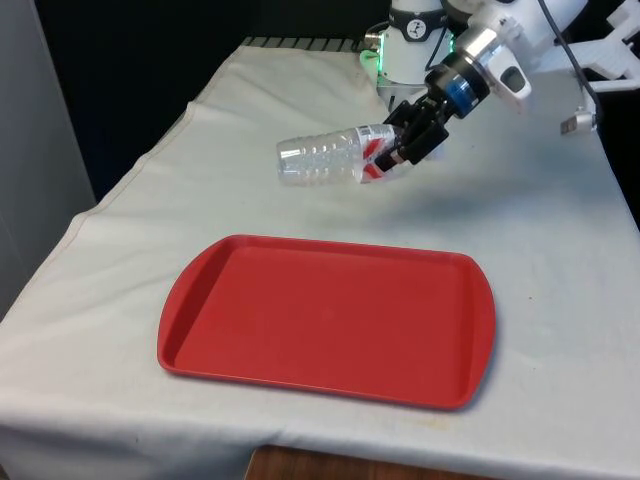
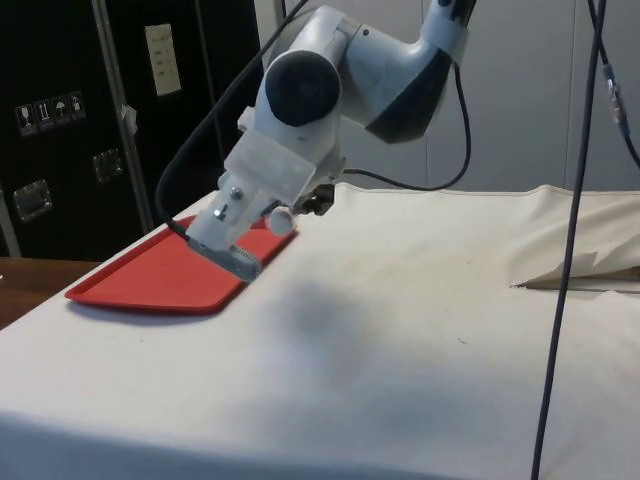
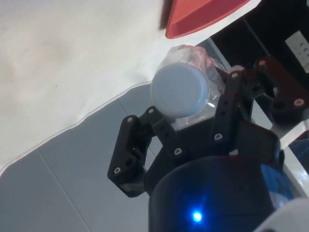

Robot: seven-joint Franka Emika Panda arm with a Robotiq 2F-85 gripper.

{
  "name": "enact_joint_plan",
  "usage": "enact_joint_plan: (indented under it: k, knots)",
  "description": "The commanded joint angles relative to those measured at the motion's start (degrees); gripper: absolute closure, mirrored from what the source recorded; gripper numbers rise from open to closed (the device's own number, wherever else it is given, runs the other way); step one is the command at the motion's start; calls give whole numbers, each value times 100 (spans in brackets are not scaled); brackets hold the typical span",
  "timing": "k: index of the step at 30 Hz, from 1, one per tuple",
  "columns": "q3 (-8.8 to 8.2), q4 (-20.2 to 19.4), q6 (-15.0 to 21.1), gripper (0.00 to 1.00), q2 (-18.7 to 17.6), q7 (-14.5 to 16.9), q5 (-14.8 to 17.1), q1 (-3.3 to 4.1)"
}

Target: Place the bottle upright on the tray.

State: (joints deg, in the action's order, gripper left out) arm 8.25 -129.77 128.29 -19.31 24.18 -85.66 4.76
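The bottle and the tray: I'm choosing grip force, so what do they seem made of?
The clear ribbed bottle with its pale cap, held in the black gripper, looks like thin transparent plastic: the cloth shows through it. The red rimmed tray looks like rigid moulded plastic with a smooth, faintly glossy finish.

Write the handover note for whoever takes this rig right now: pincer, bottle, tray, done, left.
Pincer: shut on the clear bottle near its cap end, held in the air.
Bottle: lying roughly level, base towards the front view's left, beyond the tray's far edge, not over it.
Red tray: flat on the white cloth, nothing on it.
Done: bottle grasped and lifted.
Left: carry it over the tray, turn it upright, set it down, release.
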Motion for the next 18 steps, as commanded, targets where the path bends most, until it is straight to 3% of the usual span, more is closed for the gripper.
enact_joint_plan:
  k: [1, 7, 8, 9, 16, 17, 18]
  knots:
    - [-11, 6, 92, 87, 29, 6, 29, -40]
    - [-86, 57, 218, 87, 29, 6, 126, -63]
    - [-92, 69, 138, 87, 6, -17, 97, -29]
    - [-97, 63, 241, 87, 34, 11, 143, -69]
    - [-223, 74, 418, 87, 132, 52, 281, -86]
    - [-241, 74, 441, 87, 143, 57, 292, -86]
    - [-252, 86, 361, 87, 120, 6, 252, -40]
